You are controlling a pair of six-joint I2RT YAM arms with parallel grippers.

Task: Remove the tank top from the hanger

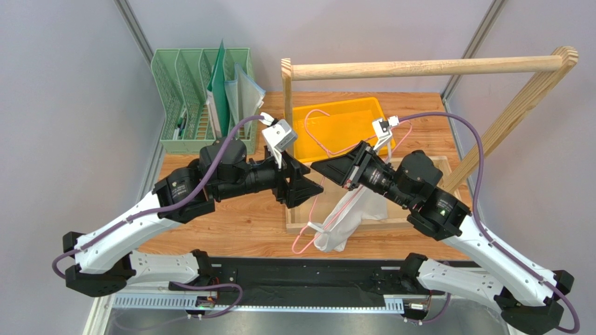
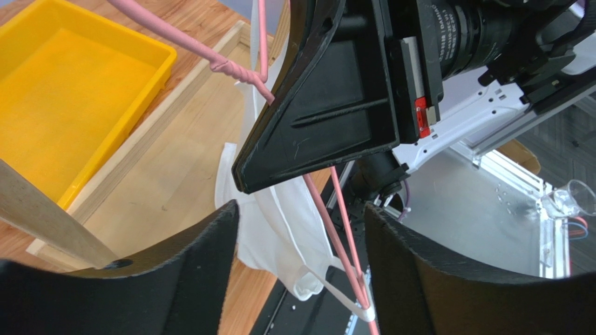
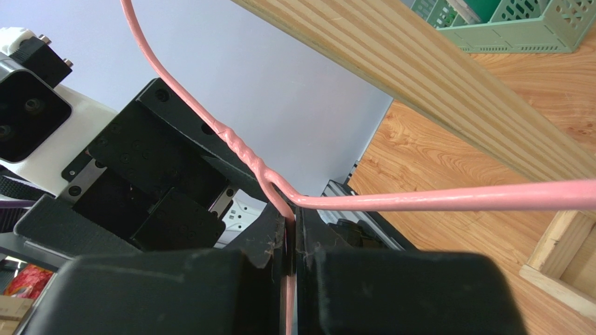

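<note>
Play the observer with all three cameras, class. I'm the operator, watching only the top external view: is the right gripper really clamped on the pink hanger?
Observer: Yes. The right wrist view shows the right gripper shut on the hanger wire, just past its twisted neck.
Operator: And the left gripper?
Observer: The left wrist view shows the left gripper open, with the tank top hanging beyond the gap, not pinched.
Operator: Is the top off the hanger?
Observer: No. A strap is looped round the hanger's lower corner.
</note>
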